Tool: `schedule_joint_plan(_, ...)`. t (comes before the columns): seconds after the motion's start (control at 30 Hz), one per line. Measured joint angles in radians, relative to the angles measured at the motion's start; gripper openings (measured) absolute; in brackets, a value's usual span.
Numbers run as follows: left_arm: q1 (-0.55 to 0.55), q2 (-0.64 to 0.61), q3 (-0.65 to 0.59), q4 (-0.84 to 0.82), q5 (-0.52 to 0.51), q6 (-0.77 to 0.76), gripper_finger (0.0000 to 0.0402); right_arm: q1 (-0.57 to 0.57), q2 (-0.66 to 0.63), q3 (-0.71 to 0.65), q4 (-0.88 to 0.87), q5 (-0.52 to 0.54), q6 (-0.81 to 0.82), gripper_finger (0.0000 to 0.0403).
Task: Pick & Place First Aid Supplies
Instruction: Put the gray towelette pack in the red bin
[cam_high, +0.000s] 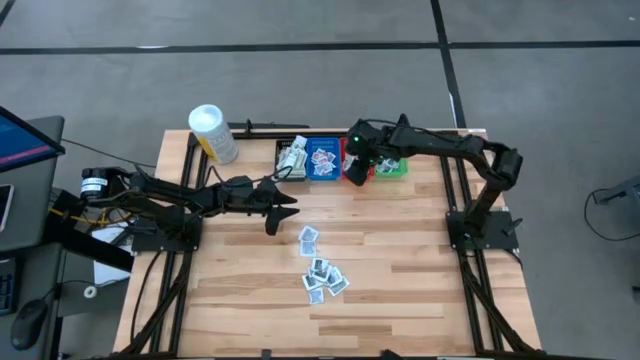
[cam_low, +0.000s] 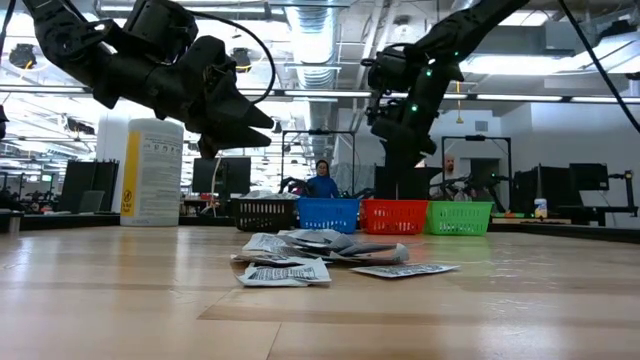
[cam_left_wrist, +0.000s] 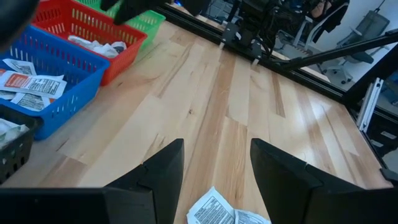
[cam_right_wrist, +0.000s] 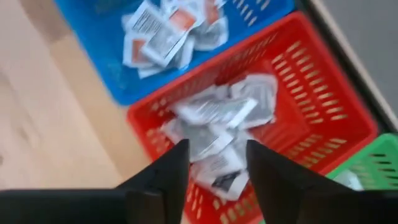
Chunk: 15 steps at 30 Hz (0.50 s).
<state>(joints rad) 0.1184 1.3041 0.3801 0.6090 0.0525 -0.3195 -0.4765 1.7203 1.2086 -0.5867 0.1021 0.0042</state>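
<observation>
Right arm reaches across the table's far edge; right gripper (cam_right_wrist: 214, 171) hangs over the red bin (cam_right_wrist: 323, 99), fingers spread, nothing between them. White packets (cam_right_wrist: 217, 118) lie in that bin, count unclear. Left arm stretches low toward table centre; left gripper (cam_left_wrist: 214, 177) hovers above the loose packets (cam_high: 322, 270), fingers spread and empty. Four bins stand in a row at the far edge: black, blue (cam_high: 322, 160), red, green (cam_high: 392, 168). About seven packets remain loose on the table (cam_high: 400, 270). One white tub (cam_high: 213, 133) stands at the far left.
</observation>
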Motion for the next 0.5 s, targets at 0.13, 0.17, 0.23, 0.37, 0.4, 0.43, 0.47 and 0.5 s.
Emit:
schedule_joint_plan(0.13,0.000,0.000,0.000,0.000,0.000,-0.010,0.0186,0.020,-0.006,0.000,-0.061,0.007,-0.006,0.0191)
schedule_joint_plan(0.17,0.000,0.000,0.000,0.000,0.000,-0.011,0.0186,0.029,-0.012,0.000,-0.068,0.016,-0.004,0.0198)
schedule_joint_plan(0.23,0.000,0.000,0.000,-0.001,0.000,-0.011,0.0186,0.048,-0.028,0.000,-0.070,0.025,-0.003,0.0210)
schedule_joint_plan(0.37,0.000,0.000,0.000,-0.011,0.010,-0.011,0.0186,0.103,-0.087,0.000,-0.062,0.027,-0.004,0.0224)
schedule_joint_plan(0.4,0.000,0.000,0.000,-0.015,0.017,-0.011,0.0186,0.117,-0.101,0.000,-0.065,0.027,-0.004,0.0225)
schedule_joint_plan(0.43,0.000,0.000,0.000,-0.023,0.025,-0.010,0.0186,0.131,-0.117,0.000,-0.066,0.027,-0.003,0.0225)
schedule_joint_plan(0.47,0.000,0.000,0.000,-0.034,0.030,-0.003,0.0186,0.147,-0.134,0.000,-0.065,0.026,-0.003,0.0226)
schedule_joint_plan(0.5,0.000,0.000,0.000,-0.048,0.034,0.003,0.0186,0.163,-0.149,0.000,-0.063,0.025,0.000,0.0225)
